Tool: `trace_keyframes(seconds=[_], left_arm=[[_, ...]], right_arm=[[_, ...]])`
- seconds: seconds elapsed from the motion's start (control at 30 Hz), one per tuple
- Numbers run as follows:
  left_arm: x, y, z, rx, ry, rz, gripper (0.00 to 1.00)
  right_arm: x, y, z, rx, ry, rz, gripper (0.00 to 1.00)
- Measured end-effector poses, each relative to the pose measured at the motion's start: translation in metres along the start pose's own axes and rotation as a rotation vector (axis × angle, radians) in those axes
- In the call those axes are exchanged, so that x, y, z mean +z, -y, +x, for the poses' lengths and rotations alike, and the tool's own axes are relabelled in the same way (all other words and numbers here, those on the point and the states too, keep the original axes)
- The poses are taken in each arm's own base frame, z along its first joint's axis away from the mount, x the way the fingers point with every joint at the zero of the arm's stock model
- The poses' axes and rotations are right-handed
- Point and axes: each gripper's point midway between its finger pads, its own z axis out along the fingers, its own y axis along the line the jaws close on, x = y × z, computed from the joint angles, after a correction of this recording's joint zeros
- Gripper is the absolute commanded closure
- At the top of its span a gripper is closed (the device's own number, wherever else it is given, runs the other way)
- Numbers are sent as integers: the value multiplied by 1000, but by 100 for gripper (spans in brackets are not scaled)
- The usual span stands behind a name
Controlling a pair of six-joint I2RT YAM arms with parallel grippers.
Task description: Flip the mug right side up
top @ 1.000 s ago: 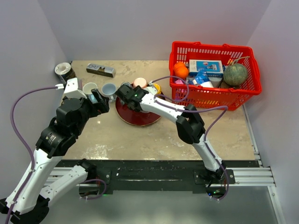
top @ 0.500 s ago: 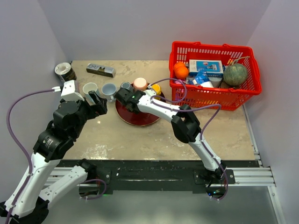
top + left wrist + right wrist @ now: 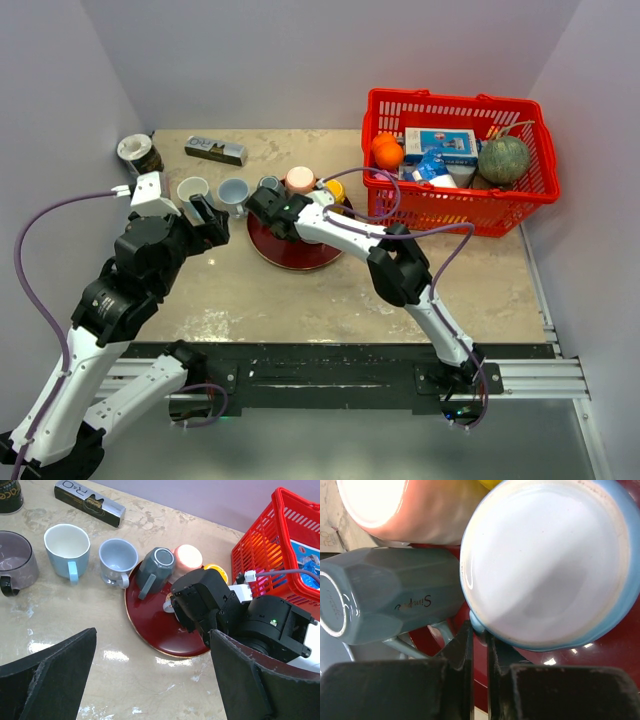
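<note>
One gray mug [image 3: 156, 566] tipped on the plate's [image 3: 147, 627] far-left rim, base showing.
Lies just left of the right tool [image 3: 479, 630], long axis crosswise, handle nearest; that tool pressed together, pinching nothing certain, nearer than the left tool [image 3: 152, 645], spread wide. From the left wrist: whole mug; from the right wrist only: closed tips beside a blue cup [image 3: 545, 565].

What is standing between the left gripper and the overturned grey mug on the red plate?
A pale blue mug. Ahead of the open left gripper lie bare table, that mug and the red plate's rim, then the grey mug.
</note>
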Motion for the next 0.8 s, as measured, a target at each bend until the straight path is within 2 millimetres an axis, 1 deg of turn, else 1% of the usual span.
trace_keyframes(seconds=[0.17, 0.33, 0.57, 0.7, 0.8], left_arm=[[1, 0, 1, 1, -2, -1, 1], [2, -1, 4, 2, -4, -2, 1], [6, -4, 12, 12, -23, -11, 1], [6, -3, 12, 11, -22, -10, 1], [7, -2, 15, 12, -29, -3, 1]], right_arm=[[-2, 6, -3, -19, -2, 2, 100], [-12, 27, -9, -96, -30, 16, 100], [-25, 61, -18, -300, -70, 21, 100], [-30, 76, -22, -400, -80, -38, 100], [-32, 79, -22, -449, -81, -107, 100]])
